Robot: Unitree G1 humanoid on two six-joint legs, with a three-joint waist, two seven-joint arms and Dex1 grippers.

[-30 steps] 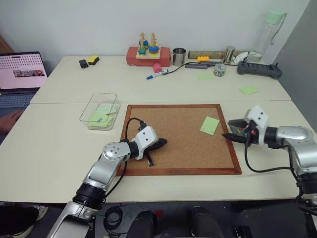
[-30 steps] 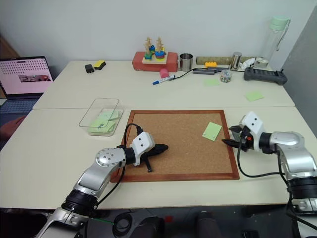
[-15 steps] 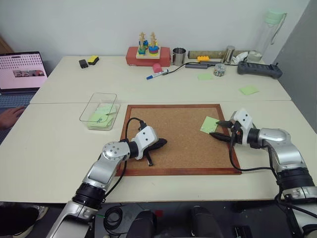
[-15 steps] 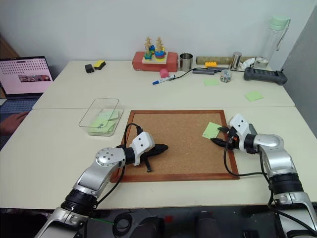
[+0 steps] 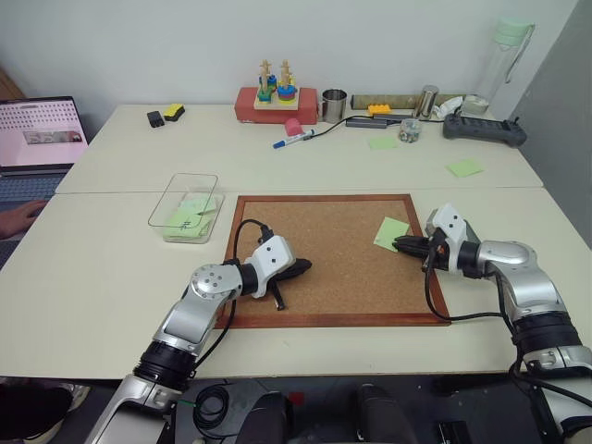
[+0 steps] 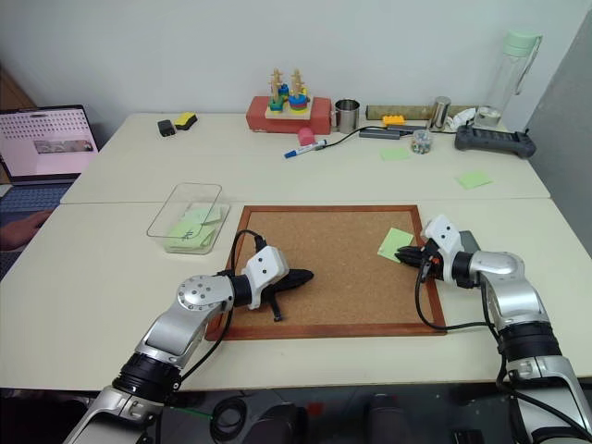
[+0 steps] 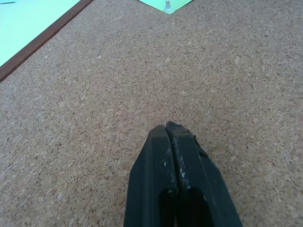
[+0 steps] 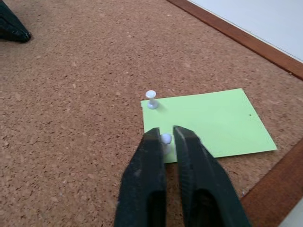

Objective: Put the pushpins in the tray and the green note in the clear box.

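Observation:
The green note (image 5: 391, 232) lies on the corkboard (image 5: 338, 277) near its right edge, held by two pale-headed pushpins. One pushpin (image 8: 151, 99) stands free at a corner. The other pushpin (image 8: 165, 138) sits between the fingertips of my right gripper (image 8: 165, 135), which is shut on it at the note's near edge (image 5: 400, 245). My left gripper (image 5: 303, 266) rests shut and empty on the cork at the board's left side (image 7: 165, 126). The clear box (image 5: 185, 205) stands left of the board with green notes inside. The tray is hidden behind my right hand.
At the back of the table are a small jar of pins (image 5: 409, 130), loose green notes (image 5: 465, 168), a metal cup (image 5: 334, 104), a stacking toy (image 5: 276, 92) and a marker (image 5: 294, 141). A laptop (image 5: 42, 134) and a person's hand (image 5: 14, 220) are at far left.
My right gripper moved left from beside the board onto the note's edge, then went from open to shut on a pushpin. The left arm stayed still.

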